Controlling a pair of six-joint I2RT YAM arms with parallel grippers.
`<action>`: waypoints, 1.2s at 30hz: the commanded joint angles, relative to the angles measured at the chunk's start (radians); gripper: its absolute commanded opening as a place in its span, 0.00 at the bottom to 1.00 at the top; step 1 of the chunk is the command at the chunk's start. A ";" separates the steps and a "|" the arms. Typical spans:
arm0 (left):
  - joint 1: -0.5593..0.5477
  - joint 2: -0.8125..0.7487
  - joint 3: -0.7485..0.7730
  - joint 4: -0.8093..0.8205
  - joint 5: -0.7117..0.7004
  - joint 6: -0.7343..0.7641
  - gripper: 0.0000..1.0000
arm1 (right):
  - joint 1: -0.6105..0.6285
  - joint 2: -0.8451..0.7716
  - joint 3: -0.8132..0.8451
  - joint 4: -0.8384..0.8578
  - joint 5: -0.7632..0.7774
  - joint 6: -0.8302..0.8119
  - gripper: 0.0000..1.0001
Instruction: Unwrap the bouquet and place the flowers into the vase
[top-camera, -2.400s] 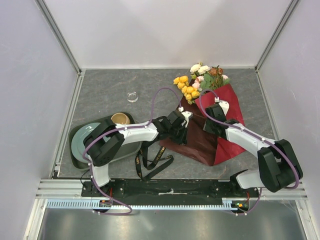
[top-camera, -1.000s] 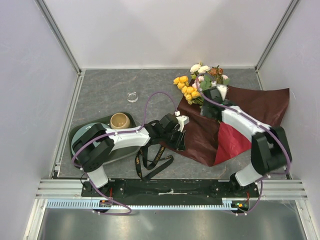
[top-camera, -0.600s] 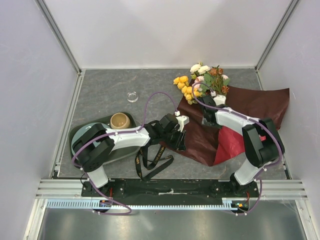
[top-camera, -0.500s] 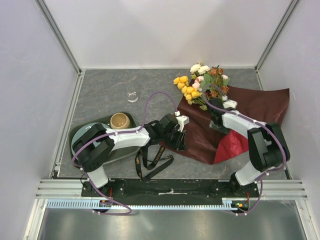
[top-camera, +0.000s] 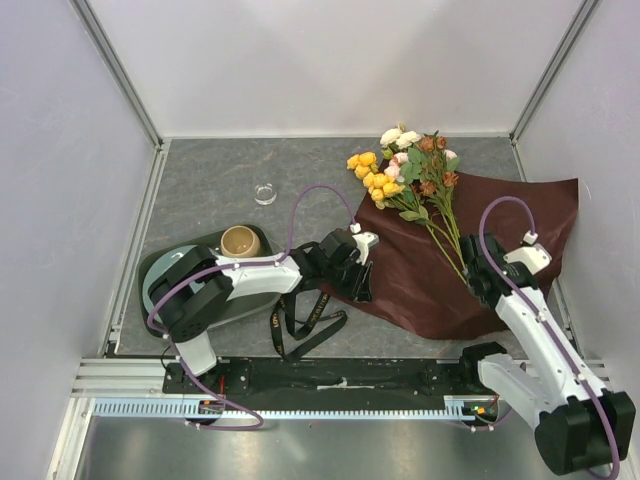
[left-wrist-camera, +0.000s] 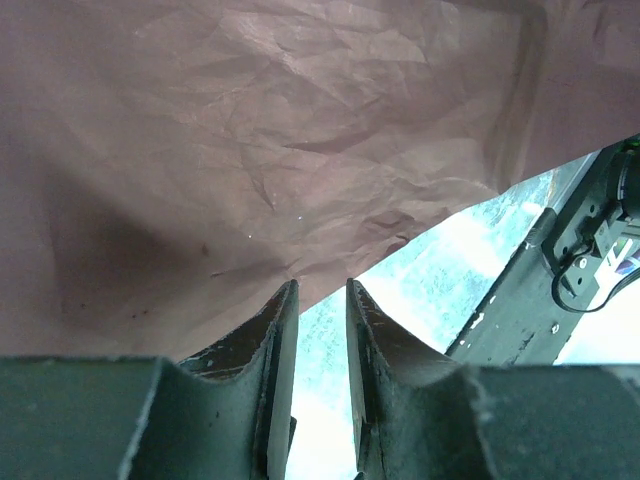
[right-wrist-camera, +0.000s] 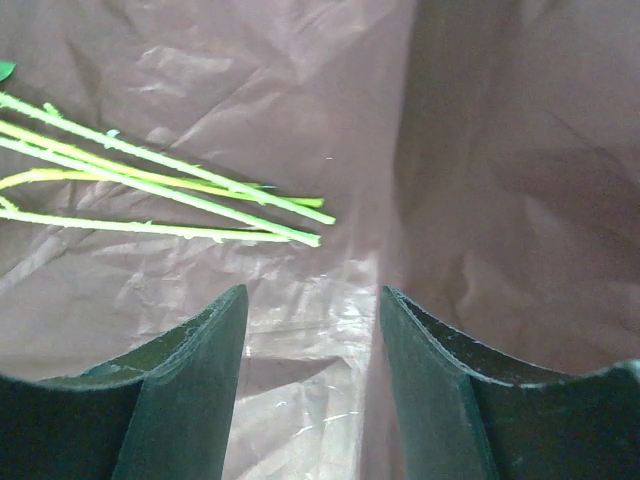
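The bouquet is undone. Its dark maroon paper (top-camera: 505, 215) lies spread flat on the table, and the flowers (top-camera: 405, 170) rest on it, heads toward the back wall. Their green stems (right-wrist-camera: 180, 190) end just ahead of my right gripper (top-camera: 474, 275) (right-wrist-camera: 312, 290), which hovers open over the paper (right-wrist-camera: 500, 150) with nothing between its fingers. My left gripper (top-camera: 360, 285) (left-wrist-camera: 322, 285) sits at the sheet's near left edge (left-wrist-camera: 250, 130), jaws narrowly apart with nothing held between them. The clear glass vase (top-camera: 265, 193) stands alone at the back left, away from both grippers.
A tan mug (top-camera: 240, 240) sits on a dark green tray (top-camera: 165, 262) under the left arm. The black ribbon (top-camera: 305, 318) with gold lettering lies loose near the front edge, beside the paper's left corner. White walls close in the back and sides.
The right arm has pulled back to the near right, off the flowers. The folded red flap now lies flat, leaving the stems bare. The left arm has barely moved.
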 joint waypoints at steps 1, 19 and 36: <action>0.006 0.012 -0.005 0.048 0.017 0.000 0.33 | -0.003 -0.075 0.013 -0.202 0.075 0.159 0.63; 0.022 -0.388 0.016 -0.050 0.033 -0.032 0.49 | -0.072 0.023 -0.021 0.145 -0.089 -0.149 0.63; 0.031 -0.664 -0.018 -0.196 -0.069 0.002 0.56 | -0.070 0.730 0.444 0.552 -0.202 -0.859 0.45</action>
